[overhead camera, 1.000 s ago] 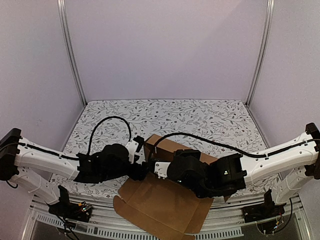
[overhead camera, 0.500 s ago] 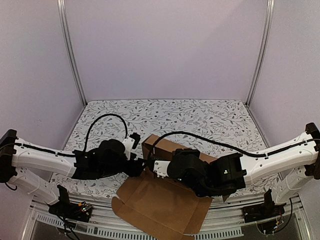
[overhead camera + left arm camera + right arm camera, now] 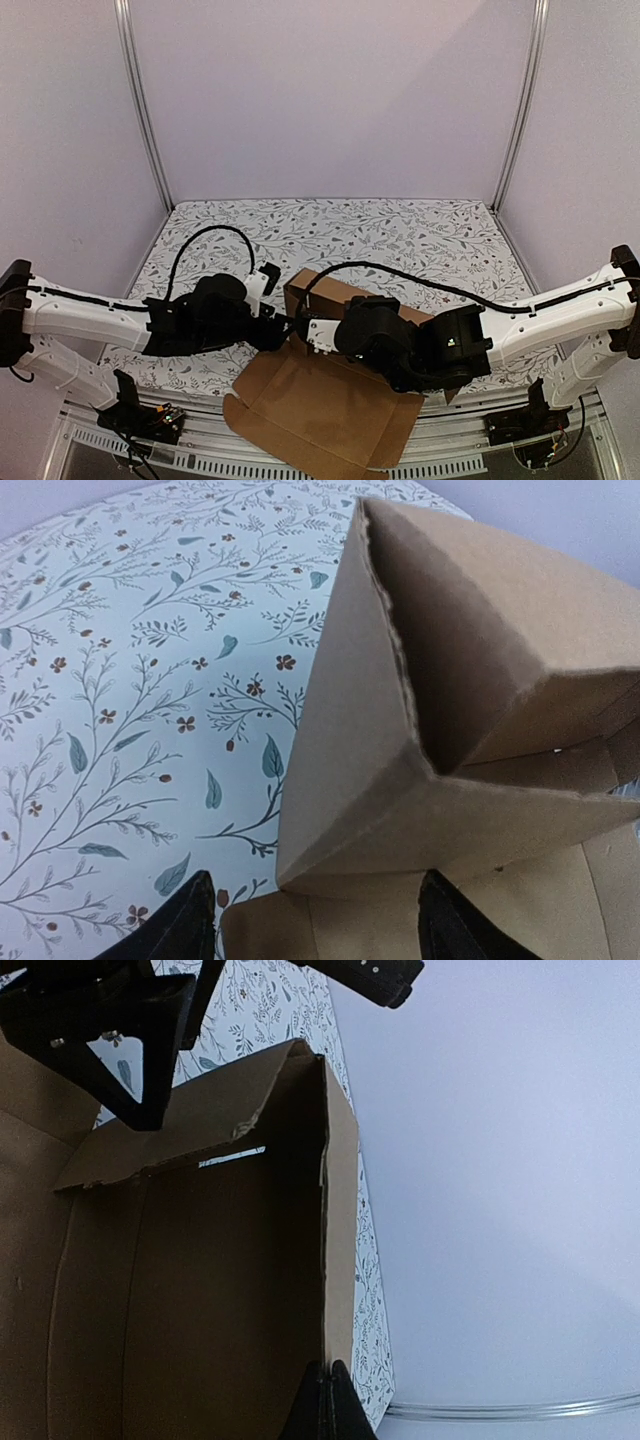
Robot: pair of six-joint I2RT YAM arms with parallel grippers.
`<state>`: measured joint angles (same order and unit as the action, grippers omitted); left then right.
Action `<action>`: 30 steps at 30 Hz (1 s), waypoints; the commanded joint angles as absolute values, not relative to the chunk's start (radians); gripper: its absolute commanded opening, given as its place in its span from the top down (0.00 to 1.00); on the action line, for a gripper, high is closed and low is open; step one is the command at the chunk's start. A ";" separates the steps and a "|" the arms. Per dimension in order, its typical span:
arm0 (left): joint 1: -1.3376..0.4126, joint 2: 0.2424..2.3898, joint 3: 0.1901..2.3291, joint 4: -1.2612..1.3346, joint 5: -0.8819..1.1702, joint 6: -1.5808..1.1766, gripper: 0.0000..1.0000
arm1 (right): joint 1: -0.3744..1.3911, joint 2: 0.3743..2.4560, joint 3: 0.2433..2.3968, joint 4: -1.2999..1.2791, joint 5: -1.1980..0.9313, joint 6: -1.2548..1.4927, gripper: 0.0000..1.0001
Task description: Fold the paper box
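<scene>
Brown paper box (image 3: 325,405), partly folded, at the near edge of a floral-patterned counter (image 3: 400,235). Back walls raised, one large flat panel spread toward the arm bases and overhanging the edge. Left gripper (image 3: 320,925) spread wide just in front of a raised corner, holding nothing. Right gripper (image 3: 325,1400) pinched fully together, tips at the top edge of a raised wall; unclear whether gripping it.

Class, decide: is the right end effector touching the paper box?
Touching. The right wrist view shows the right end effector shut on the raised wall of the paper box.
</scene>
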<state>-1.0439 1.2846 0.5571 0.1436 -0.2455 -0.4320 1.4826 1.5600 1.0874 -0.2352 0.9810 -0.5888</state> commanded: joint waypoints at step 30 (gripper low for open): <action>-0.936 1.354 0.520 0.370 0.144 -0.236 0.32 | 1.480 1.594 1.101 -0.290 0.897 -0.534 1.00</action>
<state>-0.9531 1.3792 0.5331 0.3260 0.0437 -0.2581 1.4792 1.5723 1.0893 -0.2451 0.9424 -0.5644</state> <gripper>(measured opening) 0.684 0.006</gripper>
